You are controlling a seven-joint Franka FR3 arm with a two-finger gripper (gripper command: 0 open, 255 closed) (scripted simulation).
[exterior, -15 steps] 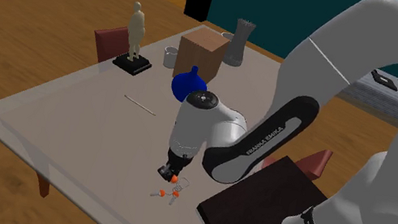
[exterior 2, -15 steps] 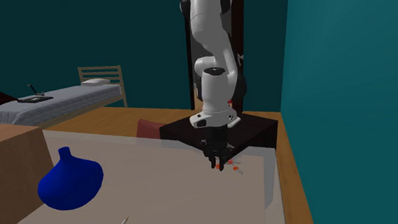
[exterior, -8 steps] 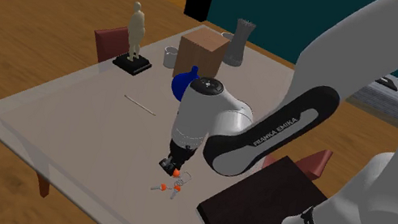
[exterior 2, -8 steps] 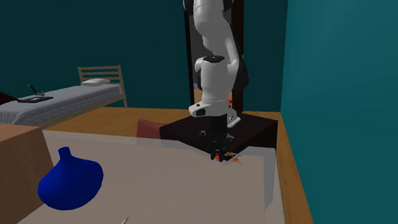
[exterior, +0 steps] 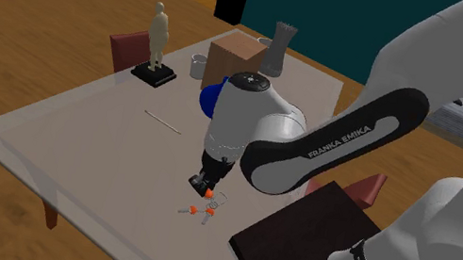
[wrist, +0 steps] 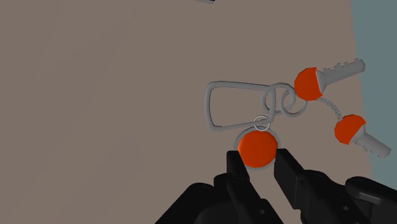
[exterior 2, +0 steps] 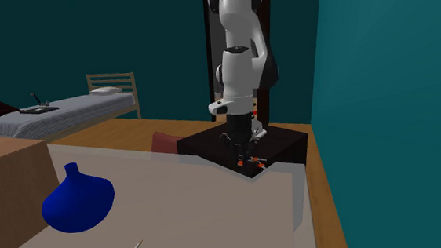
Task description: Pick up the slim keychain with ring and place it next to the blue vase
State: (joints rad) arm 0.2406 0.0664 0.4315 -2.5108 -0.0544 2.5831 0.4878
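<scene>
The keychain (wrist: 236, 105) is a grey clip and rings carrying orange-headed keys. My gripper (wrist: 257, 163) is shut on one round orange fob (wrist: 257, 147), and the rest of the bunch dangles from it. In the shoulder view the gripper (exterior: 202, 186) holds the keychain (exterior: 202, 209) a little above the table's near edge. The blue vase (exterior: 210, 98) stands farther back, partly hidden behind the arm. In the second exterior view the gripper (exterior 2: 242, 158) and keys (exterior 2: 253, 162) hang in front of the stand, well to the right of the vase (exterior 2: 77, 200).
A brown box (exterior: 234, 62) stands just behind the vase. A statue on a black base (exterior: 157, 42), a white cup (exterior: 198, 66) and a grey vase (exterior: 278, 48) stand farther back. A thin stick (exterior: 162, 122) lies mid-table. The dark stand (exterior: 327, 237) adjoins the table's near edge.
The gripper has risen from the table with the keychain in it, and the keys now hang off the surface. The arm's elbow has swung higher.
</scene>
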